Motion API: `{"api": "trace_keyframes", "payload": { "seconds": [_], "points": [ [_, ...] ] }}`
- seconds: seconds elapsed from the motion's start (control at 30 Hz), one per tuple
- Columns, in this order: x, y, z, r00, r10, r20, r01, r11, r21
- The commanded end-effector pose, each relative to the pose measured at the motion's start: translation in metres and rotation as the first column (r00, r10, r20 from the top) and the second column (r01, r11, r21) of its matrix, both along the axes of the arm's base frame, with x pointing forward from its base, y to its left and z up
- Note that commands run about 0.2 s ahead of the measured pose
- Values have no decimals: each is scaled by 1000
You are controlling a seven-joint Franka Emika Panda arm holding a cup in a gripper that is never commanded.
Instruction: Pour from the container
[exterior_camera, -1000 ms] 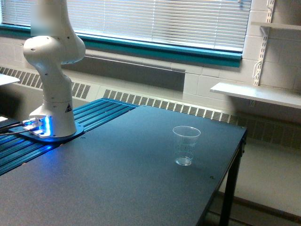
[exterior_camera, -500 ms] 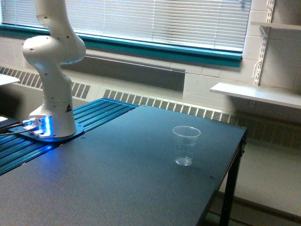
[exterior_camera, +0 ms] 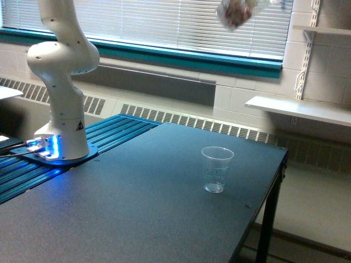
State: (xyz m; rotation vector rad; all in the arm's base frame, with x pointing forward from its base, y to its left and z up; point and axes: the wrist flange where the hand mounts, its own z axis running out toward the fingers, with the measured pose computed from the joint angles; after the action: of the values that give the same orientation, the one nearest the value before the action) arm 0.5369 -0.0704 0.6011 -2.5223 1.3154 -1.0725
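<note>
Where the exterior view cuts off at its top edge, the container (exterior_camera: 236,12) shows blurred, reddish-brown pieces inside, high above the ribbed clear plastic cup (exterior_camera: 216,169) standing upright on the dark table (exterior_camera: 137,208). Gripper fingers are out of frame, so their state cannot be told.

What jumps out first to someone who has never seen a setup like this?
Probably the white robot arm on its blue-lit base at the exterior view's left. Next, the lone clear plastic cup standing upright on the dark table. At the top edge, a blurred clear container with reddish-brown pieces hangs high above the cup.
</note>
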Motion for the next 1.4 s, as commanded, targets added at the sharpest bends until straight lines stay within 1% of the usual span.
{"api": "trace_keyframes", "payload": {
  "seconds": [0.03,0.13,0.2,0.37,0.4,0.47,0.5,0.63,0.7,0.87,0.97,1.07,1.13,1.23,1.4],
  "points": [
    [-12,28,-46,998,-33,-50,37,996,83],
    [-21,42,-68,996,-24,-80,32,995,92],
    [-28,53,-83,995,-11,-103,20,996,83],
    [-48,68,-123,984,-13,-176,29,996,87],
    [-54,68,-133,979,-18,-202,35,996,81],
    [-64,67,-154,966,-25,-256,38,998,44],
    [-67,66,-159,963,-33,-267,46,998,43],
    [-75,63,-158,965,-60,-254,76,996,52],
    [-80,67,-163,961,-65,-269,78,996,40],
    [-89,81,-186,945,-71,-320,85,996,30],
    [-91,89,-197,938,-79,-336,102,993,51],
    [-92,98,-209,932,-83,-353,111,992,61],
    [-93,103,-216,928,-83,-364,112,992,60],
    [-93,115,-228,922,-80,-378,118,990,77],
    [-94,137,-253,905,-74,-419,123,988,90]
  ]
}}
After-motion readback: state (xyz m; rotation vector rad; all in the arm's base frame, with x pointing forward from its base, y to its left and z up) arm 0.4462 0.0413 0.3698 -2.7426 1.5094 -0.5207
